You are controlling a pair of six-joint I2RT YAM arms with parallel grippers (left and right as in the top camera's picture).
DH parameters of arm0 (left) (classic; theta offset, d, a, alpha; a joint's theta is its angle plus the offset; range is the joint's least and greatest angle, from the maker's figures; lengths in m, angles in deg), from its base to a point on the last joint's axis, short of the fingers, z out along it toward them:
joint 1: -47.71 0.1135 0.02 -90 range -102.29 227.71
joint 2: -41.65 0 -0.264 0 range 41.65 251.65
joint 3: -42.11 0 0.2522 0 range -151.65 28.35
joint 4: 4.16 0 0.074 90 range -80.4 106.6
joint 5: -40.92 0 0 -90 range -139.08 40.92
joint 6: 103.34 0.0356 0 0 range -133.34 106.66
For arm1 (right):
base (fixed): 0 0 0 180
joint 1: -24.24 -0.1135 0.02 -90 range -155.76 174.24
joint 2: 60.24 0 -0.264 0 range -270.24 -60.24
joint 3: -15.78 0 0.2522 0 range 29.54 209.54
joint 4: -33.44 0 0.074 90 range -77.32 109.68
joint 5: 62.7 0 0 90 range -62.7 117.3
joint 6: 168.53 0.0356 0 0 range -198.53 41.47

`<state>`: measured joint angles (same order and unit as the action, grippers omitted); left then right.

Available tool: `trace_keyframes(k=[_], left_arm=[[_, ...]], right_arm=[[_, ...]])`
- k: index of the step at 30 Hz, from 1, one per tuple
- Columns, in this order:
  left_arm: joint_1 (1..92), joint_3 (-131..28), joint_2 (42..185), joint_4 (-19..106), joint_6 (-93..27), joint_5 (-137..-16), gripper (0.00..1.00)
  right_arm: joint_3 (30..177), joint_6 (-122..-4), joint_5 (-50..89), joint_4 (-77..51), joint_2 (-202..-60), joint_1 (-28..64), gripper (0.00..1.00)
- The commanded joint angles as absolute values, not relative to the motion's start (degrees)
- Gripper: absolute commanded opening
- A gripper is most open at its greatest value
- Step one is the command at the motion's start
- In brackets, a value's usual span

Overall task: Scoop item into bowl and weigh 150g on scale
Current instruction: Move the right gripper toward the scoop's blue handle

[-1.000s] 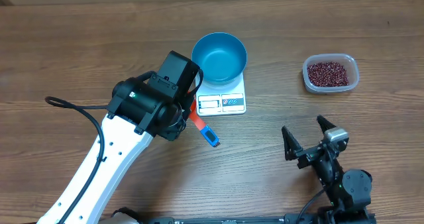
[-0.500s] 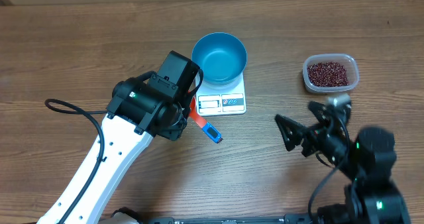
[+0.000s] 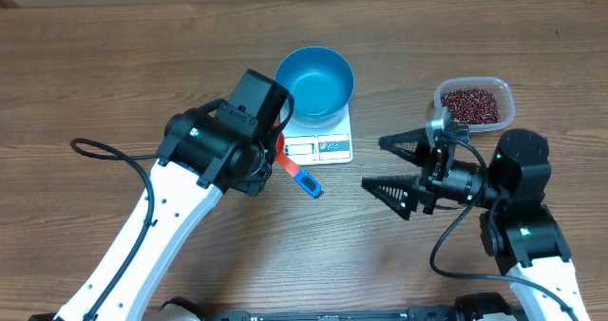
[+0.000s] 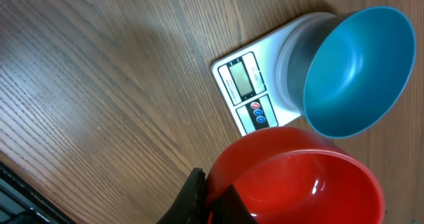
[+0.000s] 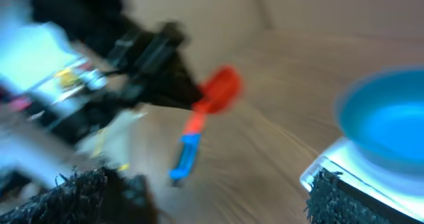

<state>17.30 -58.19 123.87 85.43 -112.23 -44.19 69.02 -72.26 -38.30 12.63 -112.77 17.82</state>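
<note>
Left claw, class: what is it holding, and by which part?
The left claw is shut on the scoop at its red bowl end; the blue handle sticks out free. The right claw holds nothing.

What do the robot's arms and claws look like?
The left arm and right arm are white tubes with chunky black joints. Each has tiny green lights and a thin black cable looping out. The right claw has two black, pointy, triangle-shaped fingers.

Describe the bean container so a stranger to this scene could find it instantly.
Start at the white scale mid-table with the blue bowl on it. Look right of it: a clear rounded-rectangular tub sits alone. Only it holds red-brown beans.
</note>
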Motion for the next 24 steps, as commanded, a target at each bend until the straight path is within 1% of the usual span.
trace_keyframes(k=[1, 7, 11, 14, 17, 21, 24], left_arm=[[16.93, -58.92, 124.28, 85.37, -114.0, -44.24, 0.04], [16.93, -58.92, 124.28, 84.67, -120.8, -44.46, 0.04], [16.93, -58.92, 124.28, 81.91, -123.55, -46.99, 0.04], [16.93, -58.92, 124.28, 79.97, -126.41, -48.63, 0.04], [16.93, -58.92, 124.28, 79.36, -128.71, -48.72, 0.04], [16.93, -58.92, 124.28, 79.18, -132.43, -49.88, 0.04], [16.93, -58.92, 124.43, 77.61, -132.75, -52.72, 0.04]], right_arm=[[70.44, -71.7, -50.57, 14.97, -113.93, 17.91, 1.0], [70.44, -57.47, -43.72, 15.56, -116.31, 17.91, 1.0], [70.44, -43.72, -35.18, 15.56, -118.32, 17.91, 1.0], [70.44, -34.26, -33.36, 16.56, -119.5, 17.91, 1.0], [70.44, -30.67, -33.34, 17.81, -119.89, 17.91, 1.0], [70.44, -30.54, -33.34, 20.13, -119.89, 17.91, 1.0], [70.44, -30.54, -33.32, 20.5, -119.89, 17.91, 1.0]])
